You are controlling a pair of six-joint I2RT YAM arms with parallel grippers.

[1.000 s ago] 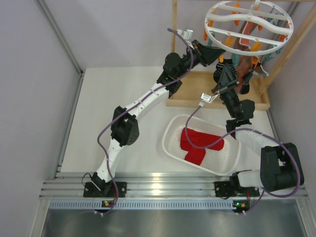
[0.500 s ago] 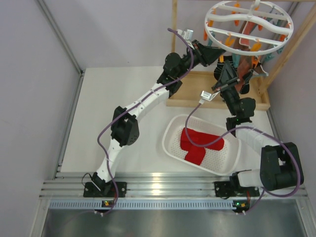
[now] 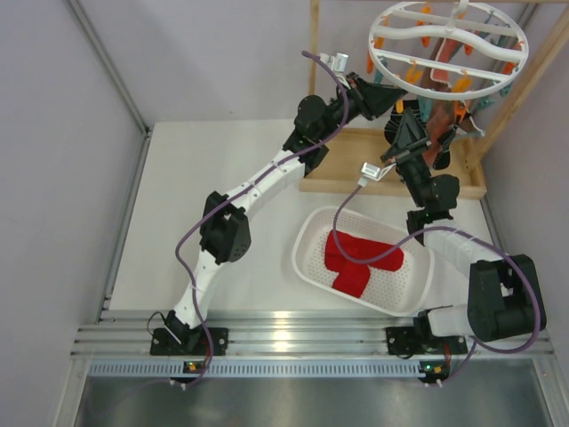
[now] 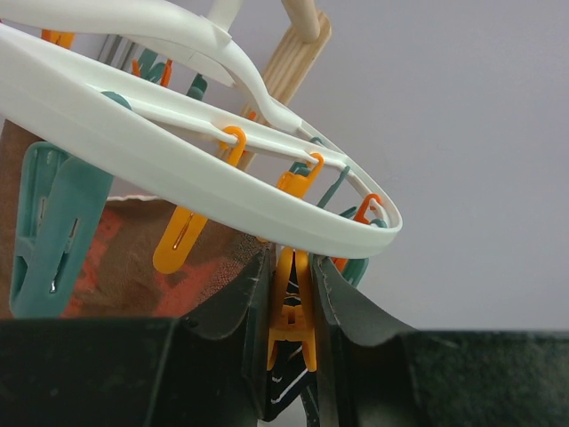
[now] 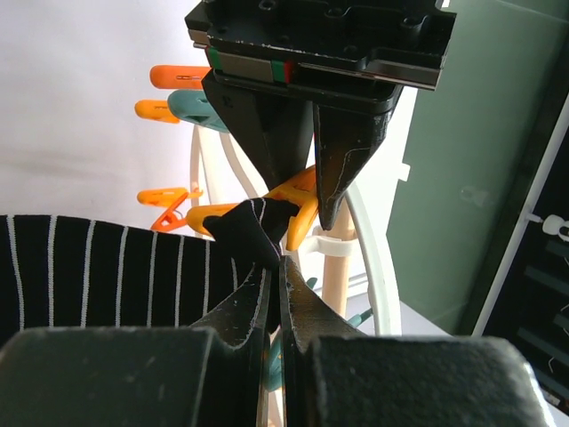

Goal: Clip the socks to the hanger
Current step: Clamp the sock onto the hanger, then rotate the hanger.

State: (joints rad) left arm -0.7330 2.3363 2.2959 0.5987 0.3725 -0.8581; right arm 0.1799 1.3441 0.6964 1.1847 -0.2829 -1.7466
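The hanger [image 3: 447, 49], a round white ring with orange and teal clips, hangs at the back right. My left gripper [image 4: 291, 267] is shut on one orange clip [image 4: 291, 311] under the ring [image 4: 178, 169], squeezing its handles. My right gripper [image 5: 277, 267] is shut on a black sock with thin white stripes [image 5: 107, 267]. It holds the sock's bunched tip up into that orange clip's [image 5: 302, 209] mouth, just below the left fingers [image 5: 267, 133]. A bit of the striped sock [image 4: 284, 378] shows below the clip. Two red socks [image 3: 360, 258] lie in the basket.
A white perforated oval basket [image 3: 311, 240] sits in front of the right arm. A wooden frame [image 3: 356, 169] carries the hanger, its base lying on the table at the back. A salmon-and-brown sock [image 3: 436, 80] hangs from the ring.
My right gripper has risen slightly toward the hanger with the striped sock. The left arm has held still on the clip.
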